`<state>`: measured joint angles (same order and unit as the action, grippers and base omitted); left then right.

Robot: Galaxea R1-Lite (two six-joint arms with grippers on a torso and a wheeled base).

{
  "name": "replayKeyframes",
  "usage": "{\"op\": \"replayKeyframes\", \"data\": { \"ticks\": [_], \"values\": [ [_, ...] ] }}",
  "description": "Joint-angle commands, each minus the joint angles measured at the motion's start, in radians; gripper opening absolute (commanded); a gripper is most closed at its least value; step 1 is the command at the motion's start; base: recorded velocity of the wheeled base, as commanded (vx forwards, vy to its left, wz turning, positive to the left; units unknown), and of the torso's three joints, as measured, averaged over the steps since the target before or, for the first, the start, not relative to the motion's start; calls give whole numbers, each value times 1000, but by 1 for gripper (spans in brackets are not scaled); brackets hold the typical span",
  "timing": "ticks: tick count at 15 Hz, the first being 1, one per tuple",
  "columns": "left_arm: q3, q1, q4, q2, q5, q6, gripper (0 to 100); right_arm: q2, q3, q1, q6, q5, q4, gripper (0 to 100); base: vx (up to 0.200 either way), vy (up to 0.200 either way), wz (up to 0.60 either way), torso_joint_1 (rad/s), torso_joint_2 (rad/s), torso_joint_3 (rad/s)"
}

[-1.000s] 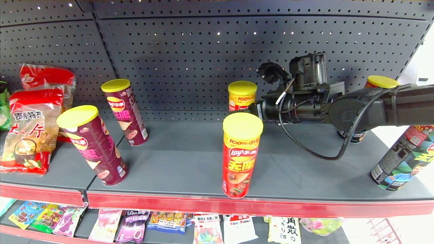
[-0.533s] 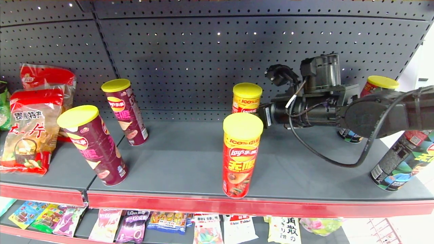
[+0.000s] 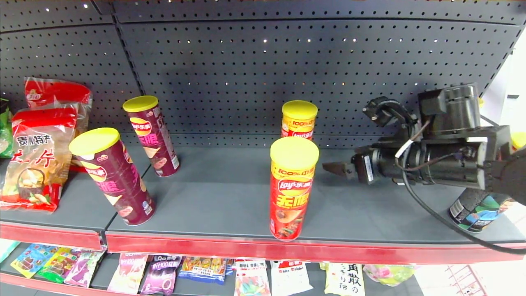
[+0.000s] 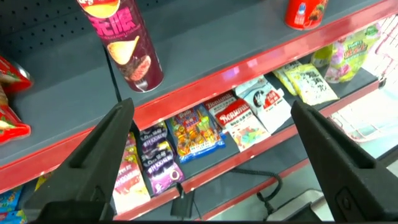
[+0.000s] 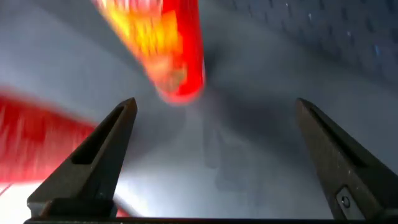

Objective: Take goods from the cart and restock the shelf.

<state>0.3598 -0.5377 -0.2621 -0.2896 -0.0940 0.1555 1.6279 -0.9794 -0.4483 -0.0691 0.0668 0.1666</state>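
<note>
A red chip can with a yellow lid [image 3: 299, 119] stands upright at the back of the grey shelf [image 3: 230, 193], apart from any gripper. A second red can [image 3: 292, 187] stands at the shelf's front edge. My right gripper [image 3: 335, 167] hovers over the shelf to the right of both cans, open and holding nothing. In the right wrist view its fingers [image 5: 93, 162] are spread wide around bare shelf, with the rear red can [image 5: 168, 50] blurred ahead. My left gripper [image 4: 212, 106] hangs open and empty below the shelf's red front lip [image 4: 205, 81].
Two purple cans [image 3: 152, 135] [image 3: 113, 176] stand left of centre, with snack bags [image 3: 37, 156] at the far left. A dark can [image 3: 476, 207] sits at the front right under my right arm. Packets hang on the lower shelf [image 3: 250, 279]. The pegboard back wall [image 3: 246, 74] is close behind.
The right gripper has moved away from the rear red can and pulled back to the right and forward. The can shifted slightly right, then stayed standing on the shelf.
</note>
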Motion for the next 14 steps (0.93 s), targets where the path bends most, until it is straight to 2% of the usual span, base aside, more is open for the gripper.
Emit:
{"op": "replayKeyframes", "data": {
  "ticks": [1,3,6,8,10,12,14],
  "values": [
    [10,-1,3,-68,-1,-2,100,-160,123,5,0,-15,-1,100,0,0,0,0,0,0],
    [41,1,17,-168,-1,-4,100,-301,255,0,-4,-15,-1,100,0,0,0,0,0,0],
    [56,1,113,-365,-3,-27,100,-568,450,-29,-6,1,-2,100,0,0,0,0,0,0],
    [59,-1,205,-522,0,-99,100,-747,553,-24,-3,-2,-10,100,0,0,0,0,0,0],
    [61,-1,343,-678,5,-133,100,-899,613,20,0,-38,-15,100,0,0,0,0,0,0],
    [73,-2,400,-796,31,-134,100,-1004,650,83,-3,-90,-16,100,0,0,0,0,0,0],
    [126,-15,406,-907,80,-134,100,-1117,677,145,-1,-139,-18,100,0,0,0,0,0,0]
  ]
}}
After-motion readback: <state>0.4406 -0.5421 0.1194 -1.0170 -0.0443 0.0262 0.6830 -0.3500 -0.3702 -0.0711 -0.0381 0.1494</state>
